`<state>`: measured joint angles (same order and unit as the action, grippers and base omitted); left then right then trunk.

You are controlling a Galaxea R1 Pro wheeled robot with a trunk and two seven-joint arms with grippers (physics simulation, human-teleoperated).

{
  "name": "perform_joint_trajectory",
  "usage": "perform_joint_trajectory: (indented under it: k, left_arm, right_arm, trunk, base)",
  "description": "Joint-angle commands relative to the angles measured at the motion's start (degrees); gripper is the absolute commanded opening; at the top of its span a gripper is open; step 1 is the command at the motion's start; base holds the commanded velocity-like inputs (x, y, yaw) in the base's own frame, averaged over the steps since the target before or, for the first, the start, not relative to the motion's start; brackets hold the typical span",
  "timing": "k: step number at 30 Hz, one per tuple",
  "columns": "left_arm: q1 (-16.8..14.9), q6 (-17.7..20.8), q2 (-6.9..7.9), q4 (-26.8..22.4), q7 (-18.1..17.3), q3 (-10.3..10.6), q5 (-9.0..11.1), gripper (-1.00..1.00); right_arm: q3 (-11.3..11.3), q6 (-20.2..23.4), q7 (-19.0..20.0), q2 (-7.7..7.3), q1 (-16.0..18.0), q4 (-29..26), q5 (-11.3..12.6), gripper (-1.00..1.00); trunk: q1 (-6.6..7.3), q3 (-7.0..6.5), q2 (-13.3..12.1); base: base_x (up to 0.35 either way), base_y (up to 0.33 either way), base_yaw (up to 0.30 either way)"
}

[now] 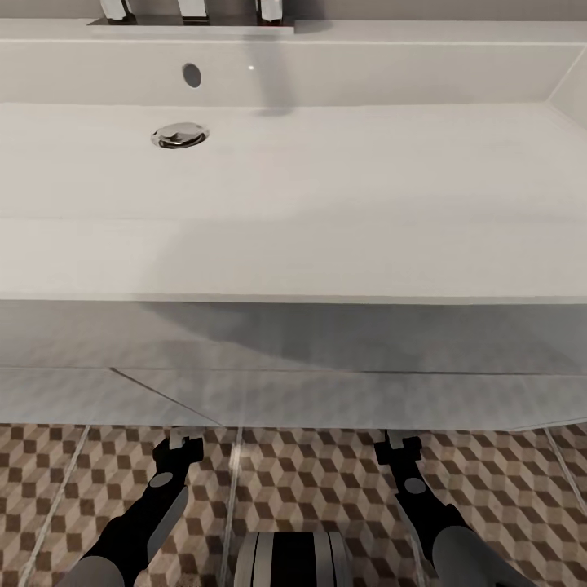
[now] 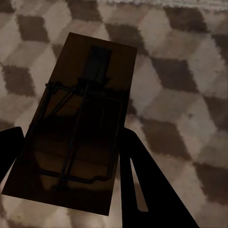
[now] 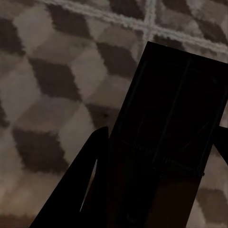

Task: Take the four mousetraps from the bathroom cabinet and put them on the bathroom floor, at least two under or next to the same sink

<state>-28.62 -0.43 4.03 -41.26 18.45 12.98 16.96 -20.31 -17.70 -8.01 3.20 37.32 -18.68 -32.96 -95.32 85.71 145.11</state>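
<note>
While my left gripper [image 2: 66, 166] pinches one mousetrap [image 2: 78, 123] between its fingers, my right gripper [image 3: 161, 156] clamps a second mousetrap [image 3: 171, 118]. Both hang over the cube-patterned bathroom floor [image 1: 310, 473], just short of the grey cabinet front [image 1: 326, 391] below the white sink [image 1: 326, 163]; bare floor lies between my arms.

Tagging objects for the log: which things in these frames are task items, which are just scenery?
Task items:
- mousetrap between the left gripper fingers
- second mousetrap at the right gripper
- patterned floor
- sink, the drop zone marker

Scenery:
- drain
- overflow hole
- taps
</note>
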Motion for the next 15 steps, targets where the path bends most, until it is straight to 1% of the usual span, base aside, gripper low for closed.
perform_joint_trajectory:
  k: [1, 15]
  left_arm:
    - [-0.03, -0.02, 0.10, -0.05, 0.50, 0.47, 0.52, -1.00]
    - [-0.03, 0.17, 0.10, -0.05, 0.45, 0.47, 0.53, -1.00]
  right_arm:
    - [-0.43, -0.23, 0.01, 0.05, 0.04, 0.05, -0.52, -1.00]
    - [-0.43, -0.23, 0.01, 0.05, 0.02, 0.05, -0.45, -1.00]
  trunk:
    - [0.01, 0.03, 0.01]
    - [0.01, 0.03, 0.01]
  base:
    - [0.000, 0.000, 0.000]
    - [0.000, 0.000, 0.000]
